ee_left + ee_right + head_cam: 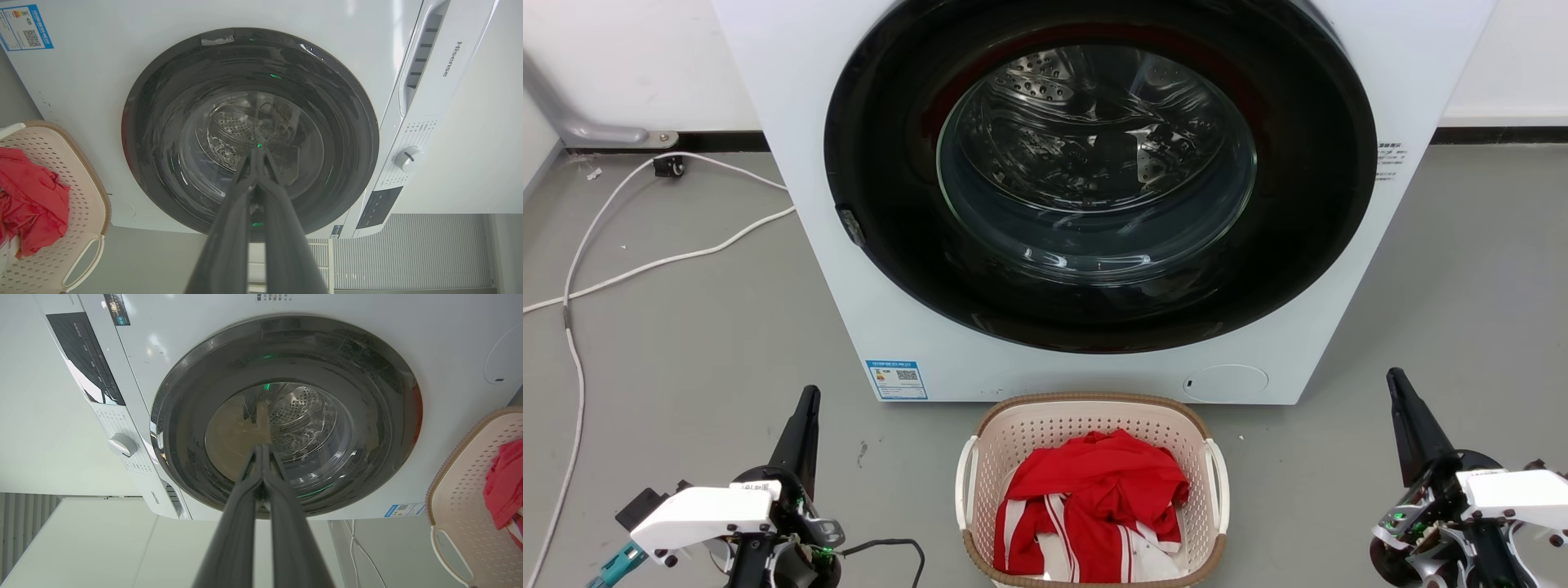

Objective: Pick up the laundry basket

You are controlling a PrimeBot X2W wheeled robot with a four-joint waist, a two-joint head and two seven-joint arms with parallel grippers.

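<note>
The basket (1031,431) stands on the floor (686,351) between the left tool (809,398) and the right tool (1396,380), apart from both. Both tools are closed.

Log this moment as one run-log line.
laundry basket: on floor before washing machine, holds red garment | left gripper: shut, beside it, apart | right gripper: shut, beside it, apart | stage: pre-grasp

White angular wrist housings (703,510), long tapering black jaws, a looping black cable (894,543), perhaps a teal connector (614,565).
</note>
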